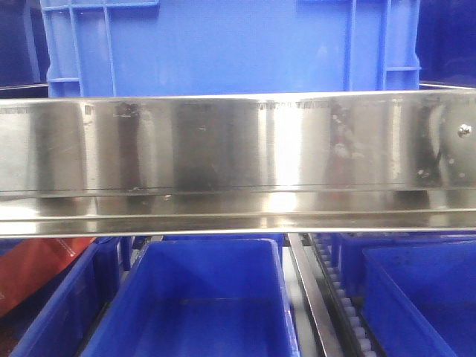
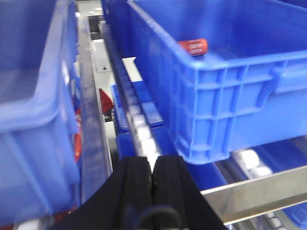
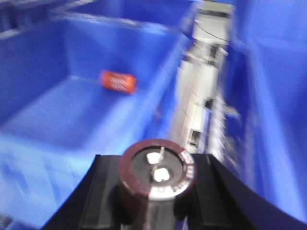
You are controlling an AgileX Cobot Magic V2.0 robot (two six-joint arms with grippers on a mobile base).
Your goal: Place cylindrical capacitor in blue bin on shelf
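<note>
we're carrying the cylindrical capacitor [image 3: 157,173] toward the drop, so we judge this as the transport step, not yet the release. the right gripper [image 3: 156,191] is clamping the capacitor between its black fingers [image 3: 108,191], terminal end facing the camera, body dark brown. it's hanging over the near edge of a blue bin [image 3: 57,120] on the shelf [image 1: 238,156], and that bin is already holding a small red cylinder [image 3: 117,81] near its back wall. the right wrist view is blurring, so we can't tell exactly how far over the rim we are. next move probably calls for getting fully over the bin floor, then opening the fingers. the left gripper [image 2: 153,179] is sitting fully closed on nothing, jaws touching, idling above a roller track [image 2: 139,124] between two bins.
</note>
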